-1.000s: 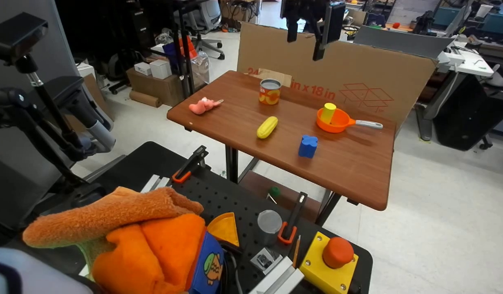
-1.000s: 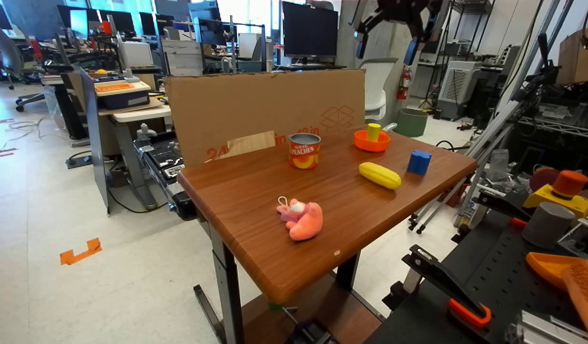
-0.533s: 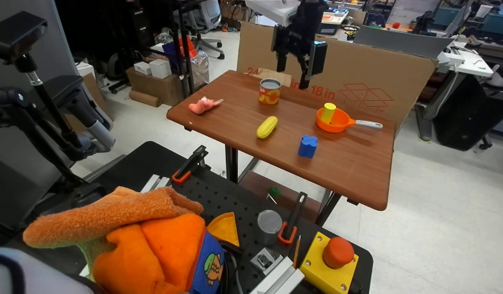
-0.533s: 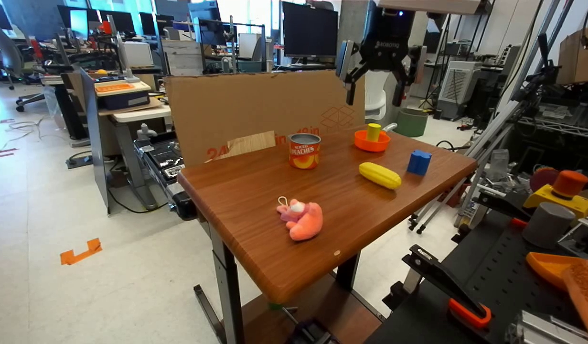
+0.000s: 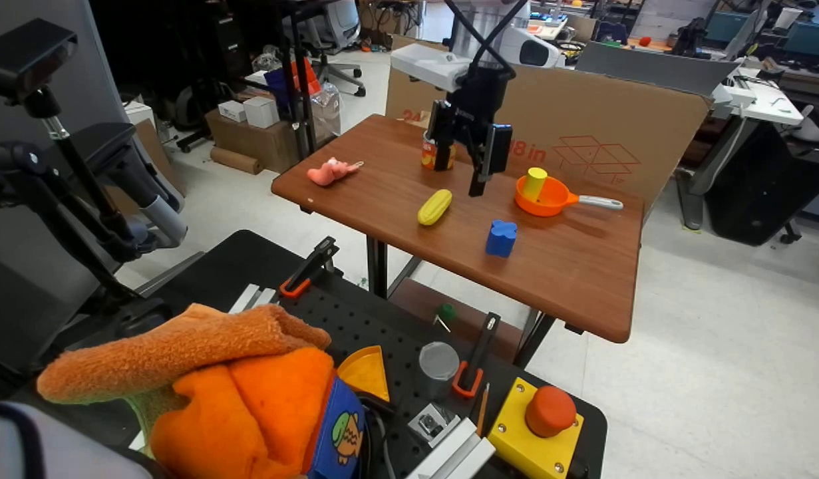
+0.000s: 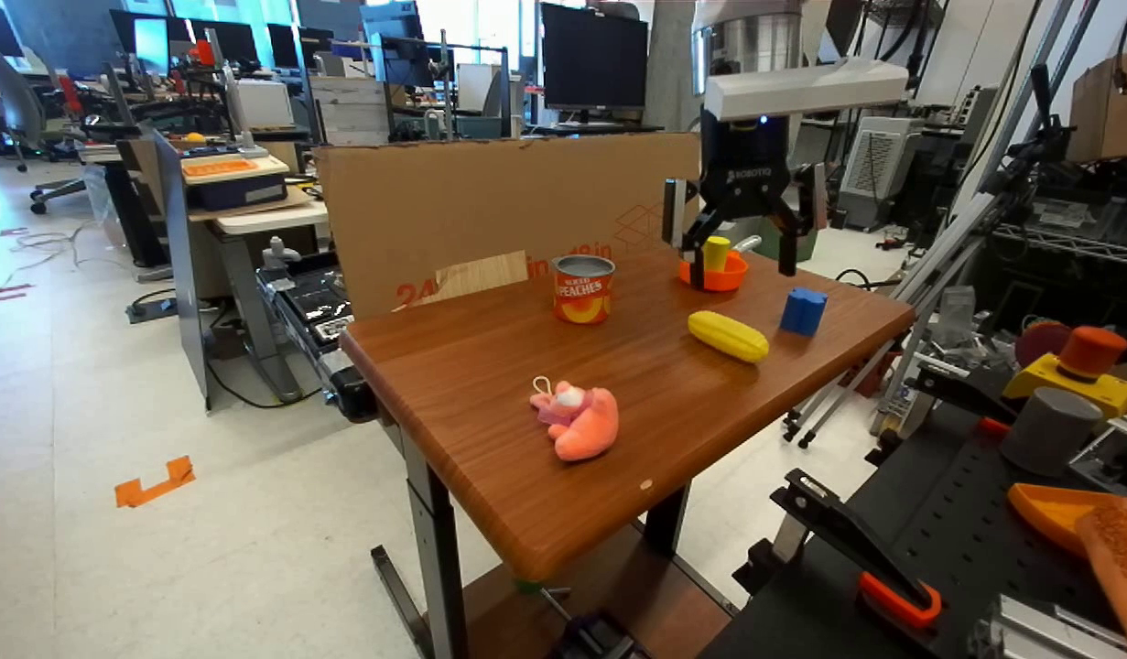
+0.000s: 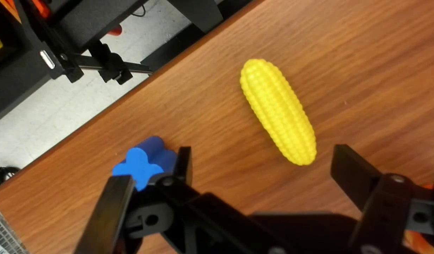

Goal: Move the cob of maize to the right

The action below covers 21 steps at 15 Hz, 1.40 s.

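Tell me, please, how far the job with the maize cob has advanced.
Done: the end effector hangs open above the table. In hand: probably lining up with the maize cob, which rests ungripped on the table. Left, as nothing is held yet: gripping it, moving it right and presumably releasing it.

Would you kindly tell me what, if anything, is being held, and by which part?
Nothing is held: the black two-fingered end effector is open, clear of the yellow oblong toy corn cob.
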### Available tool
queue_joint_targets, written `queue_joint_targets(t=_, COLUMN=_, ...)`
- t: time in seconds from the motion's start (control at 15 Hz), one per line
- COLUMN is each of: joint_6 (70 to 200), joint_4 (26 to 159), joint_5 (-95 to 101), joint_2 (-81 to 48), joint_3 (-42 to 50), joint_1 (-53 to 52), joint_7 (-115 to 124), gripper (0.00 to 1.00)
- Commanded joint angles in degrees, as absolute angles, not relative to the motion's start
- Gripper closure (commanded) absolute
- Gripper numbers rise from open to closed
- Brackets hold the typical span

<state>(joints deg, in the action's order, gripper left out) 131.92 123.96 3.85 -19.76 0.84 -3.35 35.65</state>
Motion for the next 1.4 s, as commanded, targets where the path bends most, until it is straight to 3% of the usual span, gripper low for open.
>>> queue_joint_targets(t=0.0, joint_6=129.16, joint_4=122.30, joint_5=5.93, joint_2=-22.57, joint_3=2.59, joint_1=-5.77, joint_7=36.72, gripper=0.00)
queue_joint_targets(t=0.6, joint_6=130.97, joint_4=122.93, joint_5=12.81, joint_2=-26.58, joint_3=3.86, joint_1=-9.85, joint_7=37.25, gripper=0.00)
queue_joint_targets(t=0.67, joint_6=130.92, joint_4=122.70, joint_5=13.32, joint_2=-26.97, joint_3=4.08, joint_1=-10.14, joint_7=37.37, gripper=0.25)
queue_joint_targets(t=0.8, joint_6=130.89, joint_4=122.28, joint_5=13.91, joint_2=-27.35, joint_3=4.37, joint_1=-10.54, joint_7=37.67, gripper=0.34)
queue_joint_targets(t=1.2, joint_6=130.90, joint_4=124.09, joint_5=16.30, joint_2=-22.46, joint_3=4.31, joint_1=-11.35, joint_7=36.41, gripper=0.81)
queue_joint_targets(t=1.33, joint_6=129.84, joint_4=126.24, joint_5=16.40, joint_2=-17.54, joint_3=3.78, joint_1=-10.82, joint_7=34.23, gripper=0.91)
